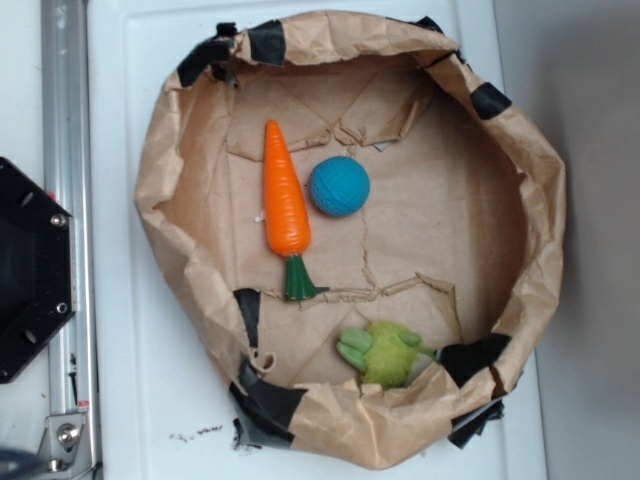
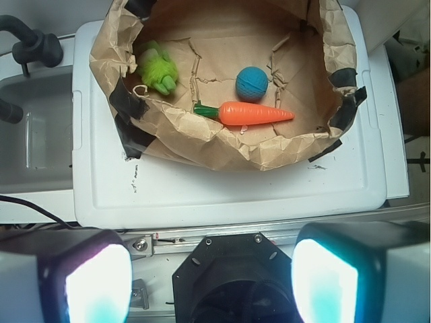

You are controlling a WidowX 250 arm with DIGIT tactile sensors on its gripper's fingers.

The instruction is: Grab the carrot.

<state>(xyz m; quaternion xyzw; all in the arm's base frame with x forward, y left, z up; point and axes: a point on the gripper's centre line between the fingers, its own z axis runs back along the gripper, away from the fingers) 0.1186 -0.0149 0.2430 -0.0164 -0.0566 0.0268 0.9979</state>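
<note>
Carrot: long tapered glossy orange plastic toy carrot (image 1: pixel 285 205) with a short dark green stem, lying flat on the floor of the paper nest, left of centre in the exterior view. Tip points to my right rim, stem to my left rim. In the wrist view (image 2: pixel 252 113) it lies crosswise, stem left, tip right.

Ball: round blue ball with a wound-yarn texture (image 1: pixel 339 186), just beside the carrot's thick half, not clearly touching it.

Plush: fuzzy green plush toy (image 1: pixel 381 352), against the crumpled wall, well apart from the carrot.

Nest: shallow bowl of crumpled brown paper (image 1: pixel 535 230) with patches of black tape on its rim, sitting on a white plastic lid (image 1: pixel 130 400).

Pincer: gripper (image 2: pixel 210 282) seen only in the wrist view, two pale fingers (image 2: pixel 91 279) at the bottom corners of the frame. Jaws spread wide, nothing between them, touching nothing. It sits well back from the nest, above the black hexagonal mount (image 2: pixel 232 282) and the metal rail (image 1: pixel 65 130); carrot well apart from it.
</note>
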